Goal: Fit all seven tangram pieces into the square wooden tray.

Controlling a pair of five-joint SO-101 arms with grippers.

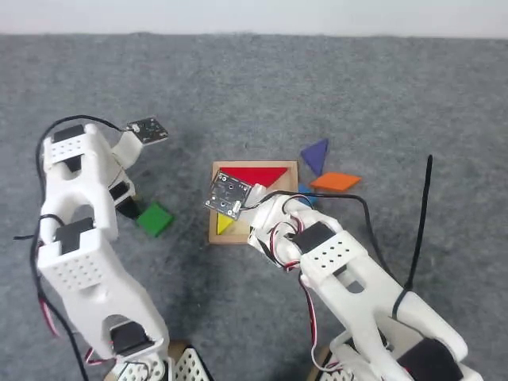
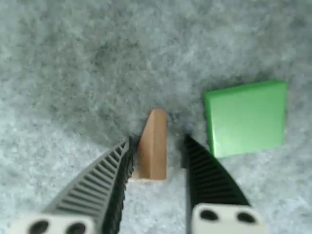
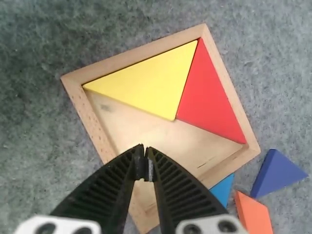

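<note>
The square wooden tray [image 3: 84,109] holds a yellow triangle [image 3: 146,83] and a red triangle [image 3: 209,97]; the rest of its floor is bare. My right gripper [image 3: 145,157] hangs shut over that bare part, close to one rim. Beside the tray lie a purple triangle [image 1: 316,154], an orange piece [image 1: 335,182] and a blue piece [image 1: 305,190]. Left of the tray [image 1: 254,165], my left gripper [image 2: 157,140] is open and low on the carpet, its fingers either side of a tan wooden piece [image 2: 152,146] standing on edge. A green square [image 2: 246,117] lies right beside it.
Grey carpet covers the whole work area. The right arm's body [image 1: 333,254] reaches up from the front right and covers the tray's lower right corner in the high view. The left arm [image 1: 75,214] stands along the left side.
</note>
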